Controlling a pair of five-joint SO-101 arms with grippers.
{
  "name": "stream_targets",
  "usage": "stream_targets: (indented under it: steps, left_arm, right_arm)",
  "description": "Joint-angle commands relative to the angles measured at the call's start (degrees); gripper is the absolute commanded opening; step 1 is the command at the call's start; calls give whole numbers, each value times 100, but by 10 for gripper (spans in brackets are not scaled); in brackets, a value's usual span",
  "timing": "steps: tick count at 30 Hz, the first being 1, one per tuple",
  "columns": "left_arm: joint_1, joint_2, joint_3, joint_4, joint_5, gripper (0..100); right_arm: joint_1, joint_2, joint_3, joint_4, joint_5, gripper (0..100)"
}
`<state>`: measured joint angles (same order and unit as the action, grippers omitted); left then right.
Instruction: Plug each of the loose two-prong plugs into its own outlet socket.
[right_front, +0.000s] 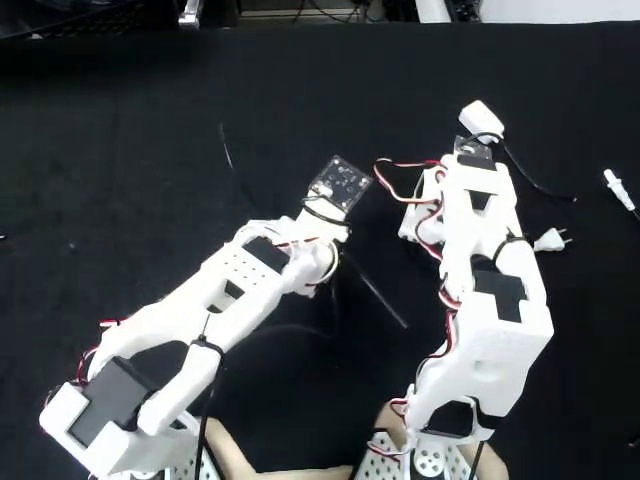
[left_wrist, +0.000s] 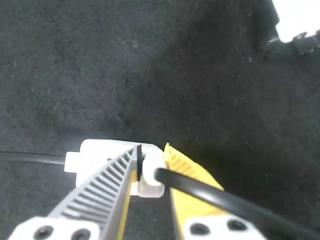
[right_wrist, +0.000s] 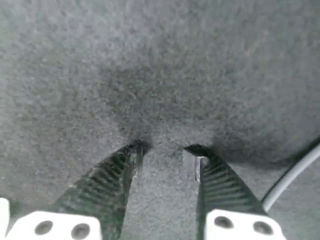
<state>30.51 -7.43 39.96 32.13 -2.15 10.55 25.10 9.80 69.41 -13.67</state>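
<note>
Left wrist view shows the left gripper (left_wrist: 151, 150) clamped on a white plug (left_wrist: 149, 182), which it partly hides. The right gripper (right_wrist: 165, 149) is spread apart, touching the cloth (right_wrist: 150, 60).

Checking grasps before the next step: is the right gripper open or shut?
Open. In the right wrist view the right gripper has its fingers standing apart over the black cloth, with only cloth between them.

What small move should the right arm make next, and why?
Probably swing toward the loose white plug lying on the black cloth beside it. The right gripper is open with nothing between its fingertips, down at the cloth, while the left gripper is shut on a white connector.
</note>
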Motion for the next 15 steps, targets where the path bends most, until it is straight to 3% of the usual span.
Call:
stream_targets:
  steps: [1, 6, 15]
  left_arm:
    - [-347, -176, -224, 105, -220, 29]
    - [-655, -141, -119, 70, -659, 29]
    - [-303, 325, 391, -747, -677, 29]
  right_arm:
    - [448, 145, -48, -141, -44, 191]
    - [440, 145, -48, -141, -44, 191]
    - [440, 145, -48, -141, -35, 191]
